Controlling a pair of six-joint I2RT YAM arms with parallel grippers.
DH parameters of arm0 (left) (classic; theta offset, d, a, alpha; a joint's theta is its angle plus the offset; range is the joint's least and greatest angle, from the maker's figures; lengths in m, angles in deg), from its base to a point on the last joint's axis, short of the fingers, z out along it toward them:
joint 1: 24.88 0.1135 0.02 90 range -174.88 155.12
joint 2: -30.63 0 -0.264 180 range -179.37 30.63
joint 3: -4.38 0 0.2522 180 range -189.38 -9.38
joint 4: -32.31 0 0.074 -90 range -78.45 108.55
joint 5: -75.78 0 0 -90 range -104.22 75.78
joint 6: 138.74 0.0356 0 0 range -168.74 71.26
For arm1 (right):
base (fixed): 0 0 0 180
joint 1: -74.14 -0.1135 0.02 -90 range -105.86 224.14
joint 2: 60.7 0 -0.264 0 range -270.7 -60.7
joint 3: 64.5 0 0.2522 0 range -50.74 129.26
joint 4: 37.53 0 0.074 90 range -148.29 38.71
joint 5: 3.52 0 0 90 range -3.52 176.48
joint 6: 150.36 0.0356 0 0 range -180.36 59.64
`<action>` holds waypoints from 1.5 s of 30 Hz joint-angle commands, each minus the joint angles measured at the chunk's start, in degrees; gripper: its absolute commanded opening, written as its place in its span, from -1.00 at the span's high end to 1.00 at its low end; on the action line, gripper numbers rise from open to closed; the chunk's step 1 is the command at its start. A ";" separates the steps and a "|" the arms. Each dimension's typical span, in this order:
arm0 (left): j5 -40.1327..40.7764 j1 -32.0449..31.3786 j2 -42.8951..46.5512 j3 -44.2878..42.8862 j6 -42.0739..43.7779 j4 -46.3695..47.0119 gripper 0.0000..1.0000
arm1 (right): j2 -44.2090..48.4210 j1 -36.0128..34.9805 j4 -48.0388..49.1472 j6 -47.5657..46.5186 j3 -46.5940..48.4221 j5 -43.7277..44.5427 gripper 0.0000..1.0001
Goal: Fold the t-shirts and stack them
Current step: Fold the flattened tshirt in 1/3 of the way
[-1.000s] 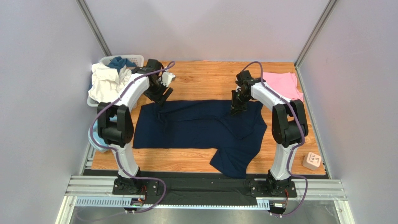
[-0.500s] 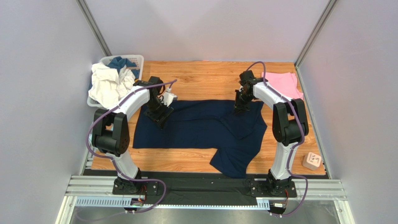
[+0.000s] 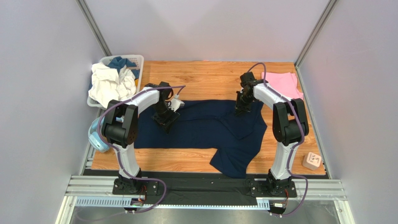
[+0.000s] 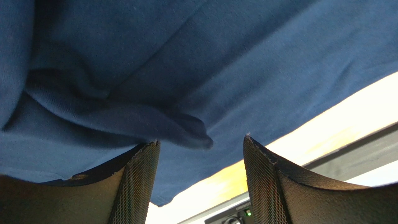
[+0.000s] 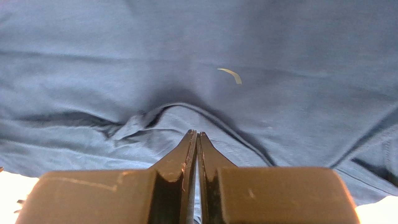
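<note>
On the bench (image 3: 205, 77), the navy t-shirt (image 3: 205, 128) lies spread across the middle. Over a fold in its left part, the left claw (image 4: 201, 142) stands open. At the shirt's far edge, the right claw (image 5: 196, 135) is pinched together on a pucker of cloth. The pink t-shirt (image 3: 282, 84) lies in the far right corner.

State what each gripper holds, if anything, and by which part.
The right gripper is shut on the navy t-shirt, pinching a puckered fold near its far edge. The left gripper, open, holds nothing.
</note>
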 commanded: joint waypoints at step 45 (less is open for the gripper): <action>6.88 -1.15 7.39 -4.53 1.20 -5.01 -0.27 | -5.90 8.95 4.01 5.03 -0.78 -2.55 1.00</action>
